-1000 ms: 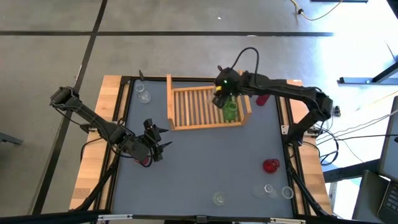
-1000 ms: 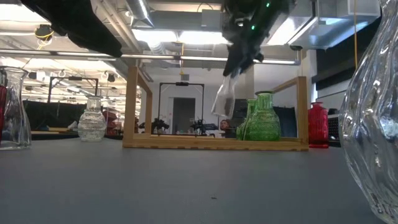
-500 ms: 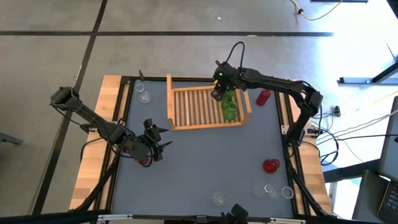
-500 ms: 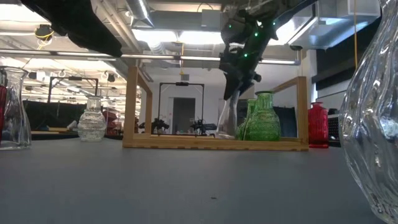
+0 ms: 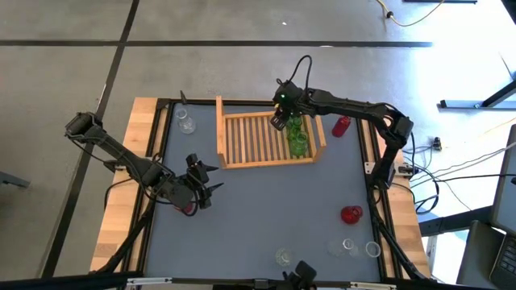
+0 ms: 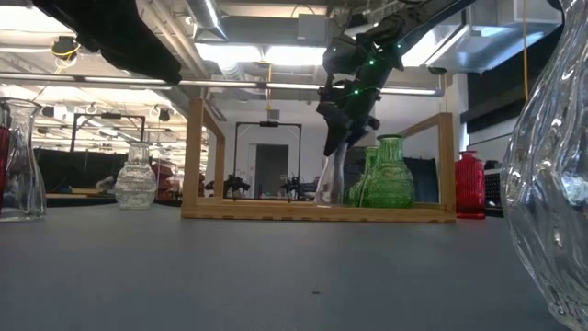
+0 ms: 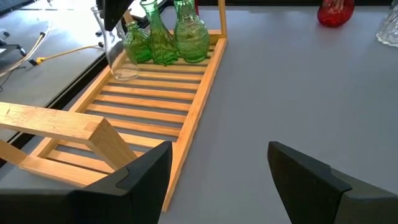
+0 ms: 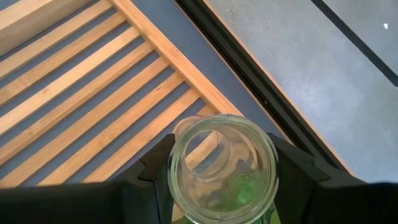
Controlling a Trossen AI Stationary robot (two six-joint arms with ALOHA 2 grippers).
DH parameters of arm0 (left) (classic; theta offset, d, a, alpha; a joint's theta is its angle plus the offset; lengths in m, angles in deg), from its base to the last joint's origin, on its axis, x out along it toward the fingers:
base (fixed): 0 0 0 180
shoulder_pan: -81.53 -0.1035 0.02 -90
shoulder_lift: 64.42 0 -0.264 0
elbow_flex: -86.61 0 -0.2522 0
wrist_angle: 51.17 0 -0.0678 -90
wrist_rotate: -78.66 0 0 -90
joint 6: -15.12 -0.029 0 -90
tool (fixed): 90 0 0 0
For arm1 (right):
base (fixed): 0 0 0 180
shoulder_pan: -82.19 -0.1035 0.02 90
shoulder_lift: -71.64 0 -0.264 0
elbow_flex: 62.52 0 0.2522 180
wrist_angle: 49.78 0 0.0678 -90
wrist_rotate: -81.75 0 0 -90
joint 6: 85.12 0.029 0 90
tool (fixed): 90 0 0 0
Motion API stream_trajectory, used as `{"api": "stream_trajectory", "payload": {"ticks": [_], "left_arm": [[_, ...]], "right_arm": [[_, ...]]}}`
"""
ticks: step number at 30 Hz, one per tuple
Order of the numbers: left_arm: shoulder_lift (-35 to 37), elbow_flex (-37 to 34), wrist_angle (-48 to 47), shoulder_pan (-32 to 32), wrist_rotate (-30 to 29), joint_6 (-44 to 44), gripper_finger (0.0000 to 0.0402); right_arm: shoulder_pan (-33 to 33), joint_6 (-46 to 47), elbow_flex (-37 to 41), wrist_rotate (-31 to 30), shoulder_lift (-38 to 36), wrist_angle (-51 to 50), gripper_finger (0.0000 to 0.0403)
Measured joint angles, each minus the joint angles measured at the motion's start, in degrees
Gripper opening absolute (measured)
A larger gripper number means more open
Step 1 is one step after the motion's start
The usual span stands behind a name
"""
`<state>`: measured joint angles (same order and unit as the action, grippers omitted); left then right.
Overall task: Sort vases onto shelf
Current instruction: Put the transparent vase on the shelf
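My right gripper [image 5: 282,115] is over the far right part of the light wooden shelf [image 5: 242,137] and is shut on a clear vase [image 6: 333,175], which stands beside the green vases [image 7: 163,38] in the shelf. The clear vase's open mouth [image 8: 222,163] shows at the lower middle of the right wrist view. My left gripper [image 5: 201,187] is open and well above the table's left middle, touching nothing; its fingers frame the shelf's near end [image 7: 68,124] in the left wrist view. My right gripper pinches the clear vase at its top, just under the rim [image 8: 180,171], with one finger [image 8: 149,174] on each outer side. The fingers come from above, pointing down. The vase stands nearly upright below them, its base [image 7: 124,74] down at the shelf's slats.
One red vase [image 5: 342,126] stands outside the shelf's right board and another [image 5: 351,214] on the table's right. Clear vases stand at the far left corner [image 5: 185,122] and along the near edge [image 5: 282,256], [image 5: 359,247]. The shelf's left half shows bare slats.
My right gripper has moved down and a little toward the far edge over the shelf. The clear vase, which hung tilted and lifted clear of the shelf, has come upright and has been lowered to the slats beside the green vases.
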<state>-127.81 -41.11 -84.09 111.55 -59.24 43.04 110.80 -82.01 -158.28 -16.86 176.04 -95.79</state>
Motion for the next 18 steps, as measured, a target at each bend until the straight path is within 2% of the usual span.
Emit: {"api": "stream_trajectory", "payload": {"ticks": [7, 18], "left_arm": [[0.0, 0.0, 0.0, 0.0, 0.0, 0.0, 0.0259], [0.0, 0.0, 0.0, 0.0, 0.5, 0.0, 0.0259]], "right_arm": [[-0.1, -0.1, 0.0, -0.7, 0.1, 0.5, 0.0191], [-0.1, -0.1, 0.1, -1.7, 0.2, 0.9, 0.0277]]}}
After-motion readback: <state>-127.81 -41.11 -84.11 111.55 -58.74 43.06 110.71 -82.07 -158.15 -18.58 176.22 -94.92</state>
